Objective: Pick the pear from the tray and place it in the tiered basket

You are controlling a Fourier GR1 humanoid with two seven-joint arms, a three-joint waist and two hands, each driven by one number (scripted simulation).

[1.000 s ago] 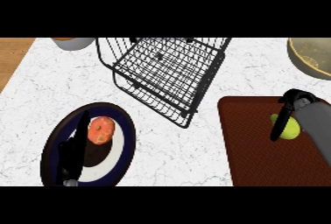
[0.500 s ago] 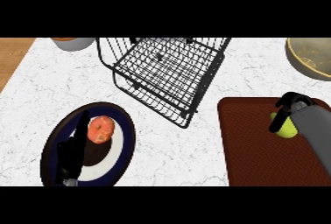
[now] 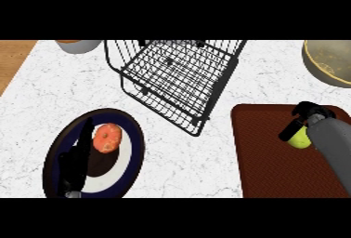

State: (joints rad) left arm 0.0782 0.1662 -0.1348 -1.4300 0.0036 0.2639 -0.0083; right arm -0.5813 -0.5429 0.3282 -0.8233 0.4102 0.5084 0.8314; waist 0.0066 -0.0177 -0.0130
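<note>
**Pear under my right hand, over the tray**

At the far left, my left hand [image 3: 77, 158] lies over the dark-rimmed plate [image 3: 133, 139], its black fingers stretched long and relaxed, holding nothing. Just beside those fingers on the plate sits an orange-red fruit [image 3: 107, 138]. Above the plate, at the counter's [image 3: 178, 162] top edge, a pale pot [image 3: 79, 45] shows only in part.

In the middle stands the black wire tiered basket [image 3: 171, 74], tilted in my view, with nothing that I can see in it. It is well apart from the pear.

To the right is the brown tray [image 3: 267, 158]. My right hand [image 3: 302, 116] comes in over it from the right edge on its grey forearm, fingers curled round the yellow-green pear [image 3: 299, 138], which peeks out just below and between my fingers and the wrist. I cannot tell whether the pear touches the tray or hangs just above it. At the upper right corner, a round bowl [image 3: 329, 62] is cut by the edge.
</note>
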